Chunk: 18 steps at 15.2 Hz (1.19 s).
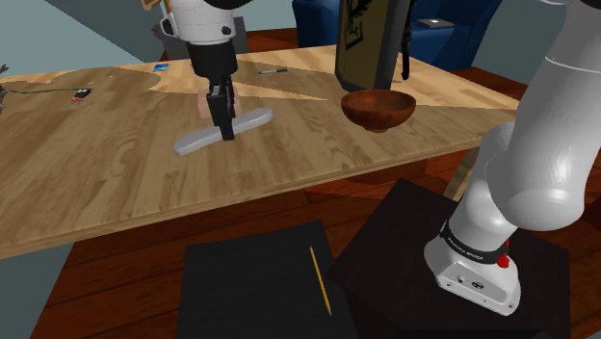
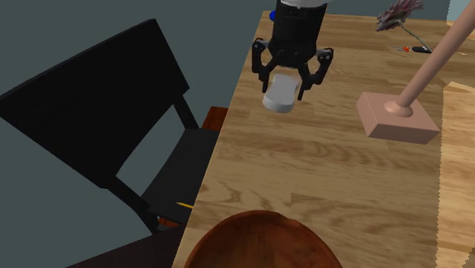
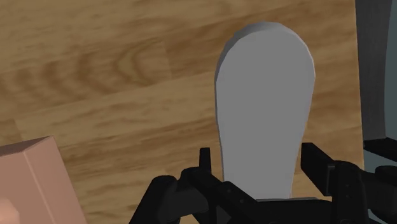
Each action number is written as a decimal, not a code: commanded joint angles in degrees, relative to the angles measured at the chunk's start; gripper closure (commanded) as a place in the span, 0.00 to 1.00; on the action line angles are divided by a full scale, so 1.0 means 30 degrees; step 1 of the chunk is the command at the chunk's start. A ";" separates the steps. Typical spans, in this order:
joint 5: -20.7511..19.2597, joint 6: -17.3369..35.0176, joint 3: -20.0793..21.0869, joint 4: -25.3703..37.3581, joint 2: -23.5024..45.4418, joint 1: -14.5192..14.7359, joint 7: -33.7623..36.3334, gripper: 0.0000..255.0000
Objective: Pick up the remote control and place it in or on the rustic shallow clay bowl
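Claw [image 1: 227, 127] open around remote [image 1: 197, 138], mid-body.
Fingers [image 3: 318, 167] stand clear on either side of the grey remote in the wrist view. Can't tell if it's lifted or flat on the tabletop [image 1: 289, 169]. Brown bowl [image 1: 378, 108] is on the same tabletop, well apart, toward the shoulder view's right. Pink block [image 2: 396, 118] with a slanted handle stands near the remote, not touching. Black chair [image 2: 99, 114] at the tabletop edge.
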 commanded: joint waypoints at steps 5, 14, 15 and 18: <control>-0.0018 -0.1571 -0.0010 0.1655 0.0084 -0.0010 -0.0017 1.00; -0.0117 -0.4020 0.0025 0.4553 0.0543 0.0038 0.0065 1.00; -0.0135 -0.4304 0.0031 0.4913 0.0622 0.0048 0.0078 1.00; -0.0186 -0.5035 0.0050 0.5869 0.0851 0.0076 0.0115 1.00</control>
